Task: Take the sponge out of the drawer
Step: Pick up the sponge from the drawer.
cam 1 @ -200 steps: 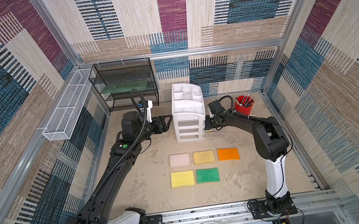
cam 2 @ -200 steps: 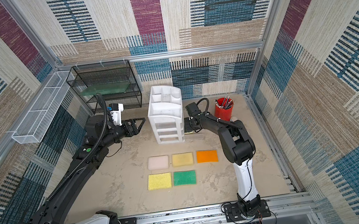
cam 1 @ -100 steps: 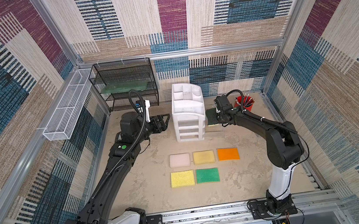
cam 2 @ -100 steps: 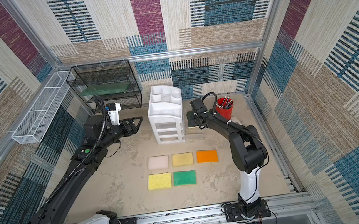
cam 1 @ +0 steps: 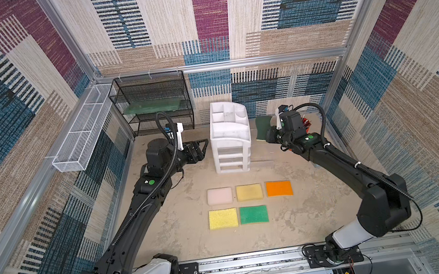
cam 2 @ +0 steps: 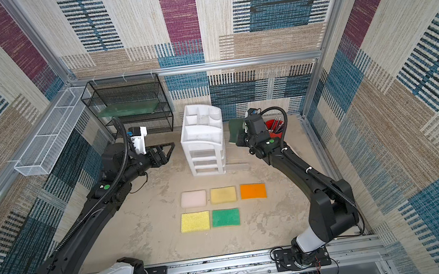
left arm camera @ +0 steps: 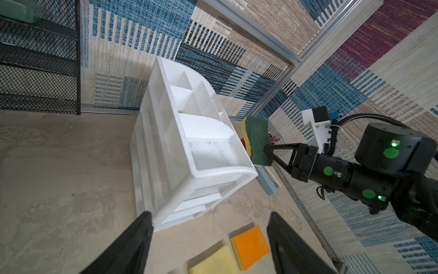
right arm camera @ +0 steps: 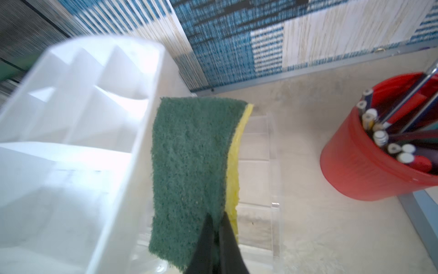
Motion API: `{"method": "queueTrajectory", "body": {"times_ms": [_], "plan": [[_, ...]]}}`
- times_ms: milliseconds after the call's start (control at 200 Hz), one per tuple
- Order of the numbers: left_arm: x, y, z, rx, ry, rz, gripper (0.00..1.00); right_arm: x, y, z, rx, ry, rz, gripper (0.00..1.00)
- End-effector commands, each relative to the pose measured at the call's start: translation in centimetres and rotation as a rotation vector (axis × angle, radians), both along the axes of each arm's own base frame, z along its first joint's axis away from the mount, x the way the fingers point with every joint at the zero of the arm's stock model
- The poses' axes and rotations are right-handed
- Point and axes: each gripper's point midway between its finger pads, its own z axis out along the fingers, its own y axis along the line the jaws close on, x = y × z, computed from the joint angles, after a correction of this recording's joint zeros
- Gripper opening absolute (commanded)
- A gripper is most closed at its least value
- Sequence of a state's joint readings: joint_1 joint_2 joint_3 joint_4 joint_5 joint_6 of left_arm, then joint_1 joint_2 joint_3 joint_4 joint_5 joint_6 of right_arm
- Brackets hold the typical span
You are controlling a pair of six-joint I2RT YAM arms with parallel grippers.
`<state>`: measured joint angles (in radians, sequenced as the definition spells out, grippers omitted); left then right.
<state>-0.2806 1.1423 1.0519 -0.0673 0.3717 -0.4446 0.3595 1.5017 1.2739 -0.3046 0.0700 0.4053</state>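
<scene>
Nearest to the white drawer tower (cam 1: 230, 142), just in front of it on the sandy bench (cam 1: 183, 230), lie five flat pads: a pale pink pad (cam 1: 219, 196), a tan pad (cam 1: 249, 192) and an orange pad (cam 1: 279, 188), then a yellow sponge pad and a green scouring pad. Left of the tower, the left gripper (cam 1: 202, 148) hangs with its jaws apart, holding nothing. Right of the tower, at the level of its tray top, the right gripper (left arm camera: 266, 149) is clamped on the yellow sponge with a dark green scouring face (left arm camera: 257, 140), held clear above a pulled-out clear drawer (right arm camera: 258, 175). Beyond stands a red plastic cup of pencils (right arm camera: 379, 151). Behind the tower's left stands a black wire-mesh shelf (cam 1: 154, 105).
</scene>
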Motion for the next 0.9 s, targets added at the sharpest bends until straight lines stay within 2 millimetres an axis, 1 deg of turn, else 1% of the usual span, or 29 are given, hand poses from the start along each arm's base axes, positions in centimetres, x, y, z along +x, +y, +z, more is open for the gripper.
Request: {"method": "queueTrajectory", "body": {"times_ms": [0, 150, 245, 315, 411, 526, 646, 686, 826, 896], "plan": [[-0.5, -0.5, 2.5, -0.077, -0.093, -0.034, 0.78, 0.1, 0.4, 4.2, 0.121, -0.142, -0.010, 0.00], [-1.2, -1.3, 3.8, -0.139, -0.156, -0.084, 0.79, -0.8, 0.2, 7.0, 0.213, -0.244, -0.012, 0.00], [-1.6, -2.4, 4.4, -0.174, -0.190, -0.129, 0.80, -1.3, 0.9, 9.0, 0.304, -0.312, 0.018, 0.00], [-1.9, -3.3, 4.7, -0.184, -0.207, -0.165, 0.80, -1.2, 1.8, 10.7, 0.386, -0.358, 0.059, 0.00], [-2.3, -4.7, 5.4, -0.198, -0.233, -0.211, 0.80, -1.5, 3.8, 13.6, 0.489, -0.428, 0.138, 0.00], [-2.4, -5.4, 5.9, -0.217, -0.263, -0.217, 0.80, -2.2, 5.8, 16.0, 0.585, -0.486, 0.200, 0.00], [-1.6, -5.5, 6.0, -0.243, -0.265, -0.179, 0.80, -3.7, 7.5, 17.4, 0.675, -0.534, 0.257, 0.00], [-1.5, -5.7, 6.1, -0.255, -0.269, -0.186, 0.80, -3.9, 8.1, 17.5, 0.693, -0.533, 0.268, 0.00], [-0.9, -7.3, 6.5, -0.265, -0.264, -0.228, 0.79, -4.6, 10.6, 18.0, 0.760, -0.514, 0.341, 0.00], [-0.6, -8.2, 6.5, -0.274, -0.265, -0.254, 0.79, -4.8, 11.5, 18.2, 0.803, -0.499, 0.372, 0.00]]}}
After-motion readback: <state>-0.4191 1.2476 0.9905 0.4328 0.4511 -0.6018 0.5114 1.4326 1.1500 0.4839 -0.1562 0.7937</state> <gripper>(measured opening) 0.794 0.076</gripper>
